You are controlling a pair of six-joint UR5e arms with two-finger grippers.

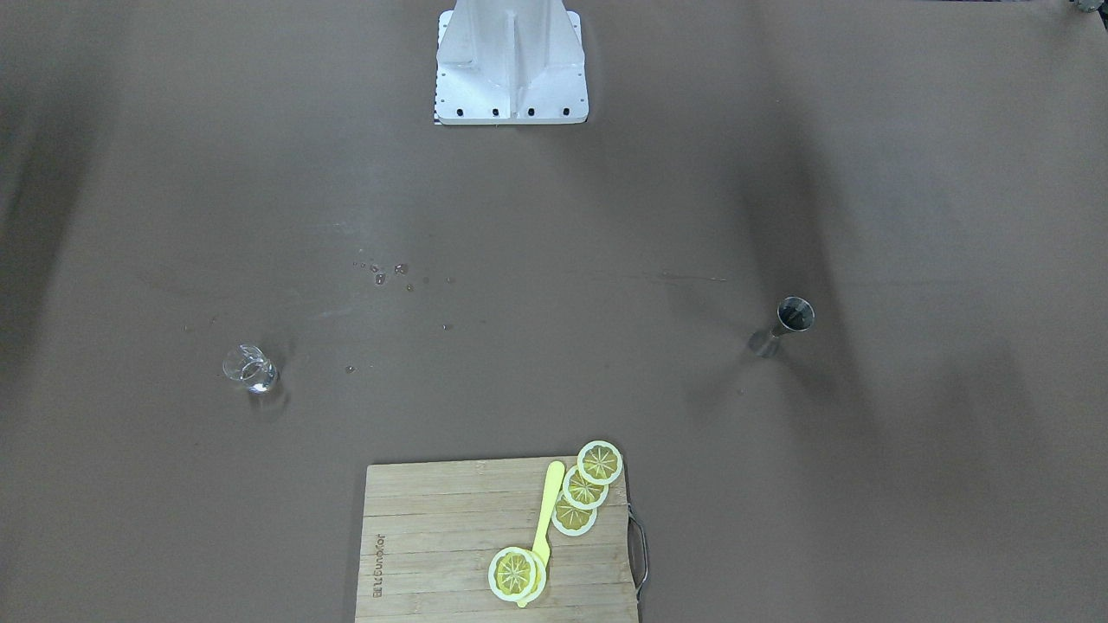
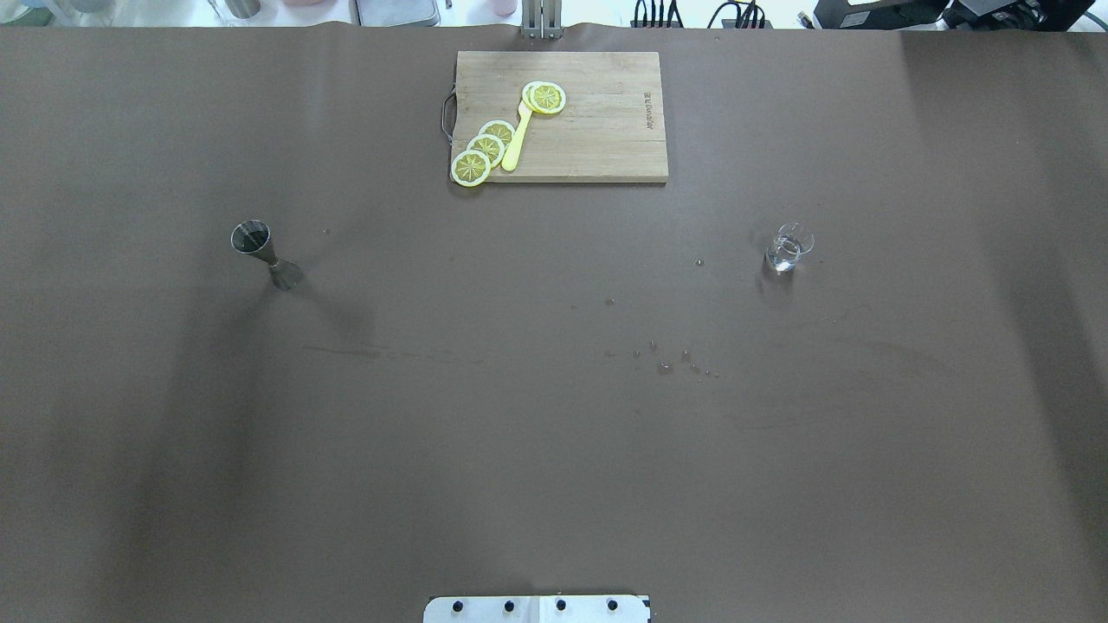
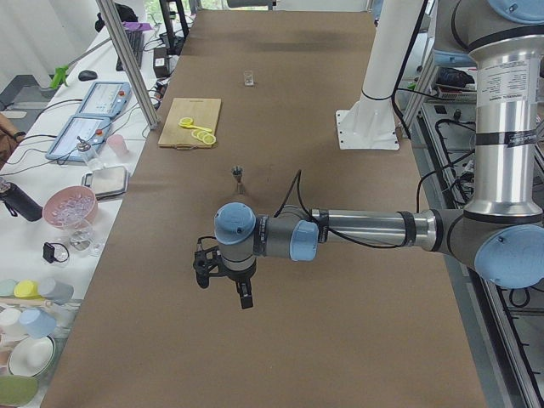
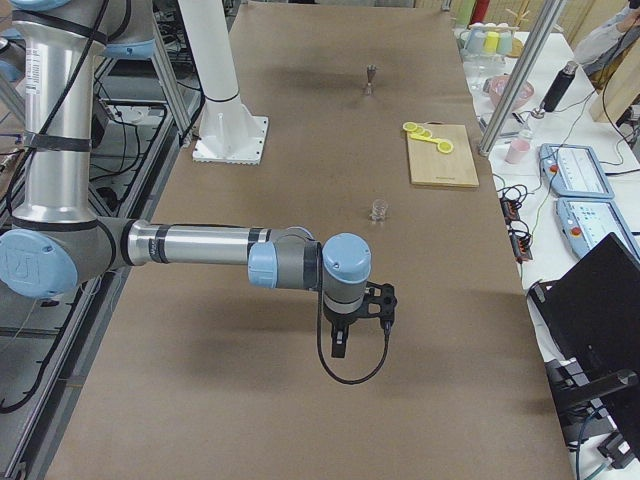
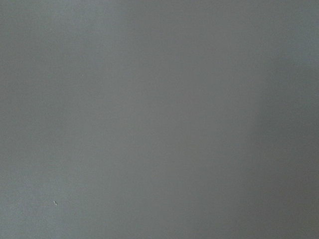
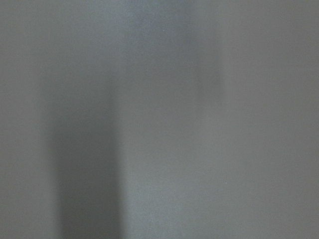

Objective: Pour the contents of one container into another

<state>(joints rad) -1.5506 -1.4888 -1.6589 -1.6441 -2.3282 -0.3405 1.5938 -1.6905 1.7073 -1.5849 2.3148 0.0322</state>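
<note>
**Hovering with both hands clear, cup and jigger standing far apart**

Hanging over the brown surface [image 2: 554, 484], my left hand [image 3: 244, 296] points straight down near my left end, on the near side of the jigger in the left side view. My right hand [image 4: 340, 345] hangs the same way toward my right end, nearer that camera than the glass cup. Neither hand touches or carries anything. Only the side views show them, so I cannot tell how wide either one is. Both wrist cameras give nothing but blurred, bare surface.

The glass cup [image 2: 788, 249] stands upright on my right half, alone, and a little clear liquid seems to sit in its bottom. The jigger [image 2: 264, 253] stands upright on one cone on my left half, with its other cone's mouth facing up. The two are well apart, roughly level with each other across the surface.

A few droplets [image 2: 666, 363] lie scattered between them, closer to the cup. At the far edge, midway, lies a wooden cutting board [image 2: 606, 130] carrying lemon slices [image 2: 485, 149] and a yellow utensil [image 2: 516, 143].
</note>
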